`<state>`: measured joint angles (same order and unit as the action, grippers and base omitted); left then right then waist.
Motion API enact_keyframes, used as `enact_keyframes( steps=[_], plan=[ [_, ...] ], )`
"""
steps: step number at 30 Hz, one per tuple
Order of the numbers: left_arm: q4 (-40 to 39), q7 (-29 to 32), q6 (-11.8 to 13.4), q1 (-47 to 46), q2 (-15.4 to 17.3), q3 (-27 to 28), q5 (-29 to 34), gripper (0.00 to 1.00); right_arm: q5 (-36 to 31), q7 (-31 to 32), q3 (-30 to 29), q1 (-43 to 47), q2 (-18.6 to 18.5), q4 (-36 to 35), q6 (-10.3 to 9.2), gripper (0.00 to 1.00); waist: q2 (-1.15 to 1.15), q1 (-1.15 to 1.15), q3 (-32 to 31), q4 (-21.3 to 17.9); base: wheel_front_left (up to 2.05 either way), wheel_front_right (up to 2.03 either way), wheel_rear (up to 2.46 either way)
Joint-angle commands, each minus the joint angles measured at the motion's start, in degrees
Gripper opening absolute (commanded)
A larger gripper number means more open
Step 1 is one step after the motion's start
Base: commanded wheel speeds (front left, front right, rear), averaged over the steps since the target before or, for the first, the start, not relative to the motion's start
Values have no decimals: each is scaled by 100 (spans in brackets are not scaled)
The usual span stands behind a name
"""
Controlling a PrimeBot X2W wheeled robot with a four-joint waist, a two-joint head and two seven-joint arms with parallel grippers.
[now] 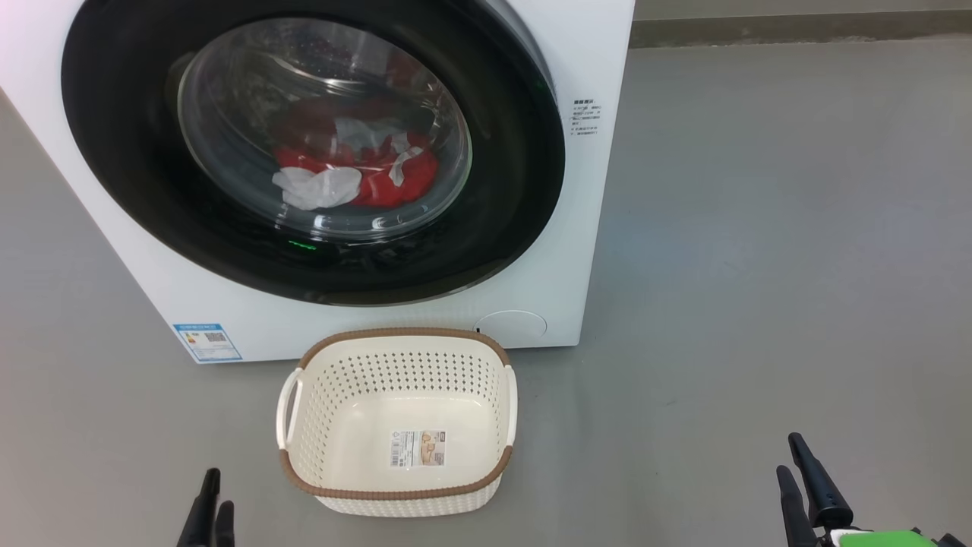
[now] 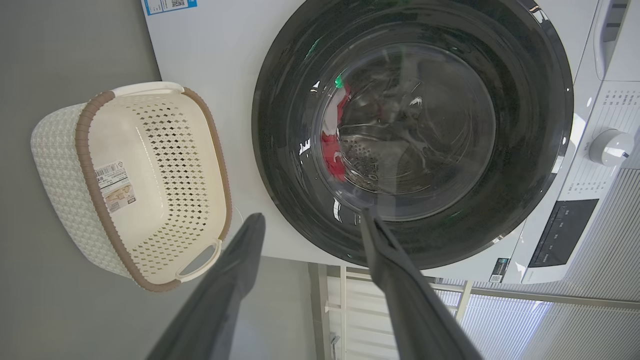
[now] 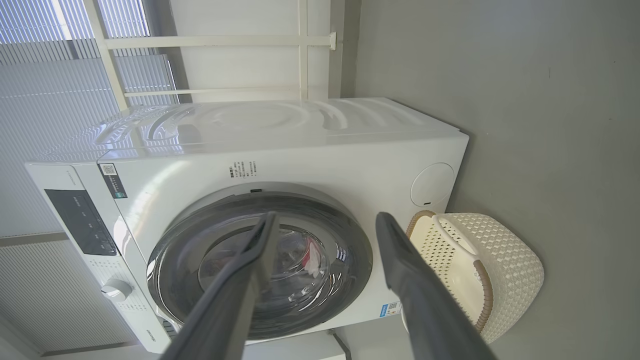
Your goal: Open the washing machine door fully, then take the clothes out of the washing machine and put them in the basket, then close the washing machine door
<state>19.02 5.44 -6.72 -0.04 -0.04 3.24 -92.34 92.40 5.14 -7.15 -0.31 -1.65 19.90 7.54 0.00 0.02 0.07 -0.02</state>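
Shut washing machine door (image 1: 501, 152) at 12 o'clock, clothes (image 1: 380, 178) behind its glass.
Basket (image 1: 402, 332) at 6 below it; bare floor (image 1: 759, 266) at 3; left gripper (image 1: 216, 492) at 7, right gripper (image 1: 790, 453) at 5, both spread, empty.

Left gripper (image 2: 312, 214), right gripper (image 3: 327, 215): jaws apart.

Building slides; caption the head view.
Shut washing machine door, red and white clothes behind its glass, empty basket in front.

head: looks down at the washing machine door (image 1: 311, 152) and basket (image 1: 364, 380), pretty near
left wrist: rolled sideways, close on door
right wrist: sideways too, further back
shared: door, basket
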Motion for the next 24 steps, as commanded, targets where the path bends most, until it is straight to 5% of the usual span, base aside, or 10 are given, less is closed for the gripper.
enact_keyframes(
  steps=[1,24],
  plan=[
    [-198,-60,26,-182,82,-22,57,100,-51,-59,62,-175,-34,-189,0,100,0,-1,9,0,0,0,0],
    [-546,-482,132,-293,190,-208,1095,100,-749,-459,364,-281,-124,-441,-1,100,0,-2,14,10,0,0,0]
  ],
)
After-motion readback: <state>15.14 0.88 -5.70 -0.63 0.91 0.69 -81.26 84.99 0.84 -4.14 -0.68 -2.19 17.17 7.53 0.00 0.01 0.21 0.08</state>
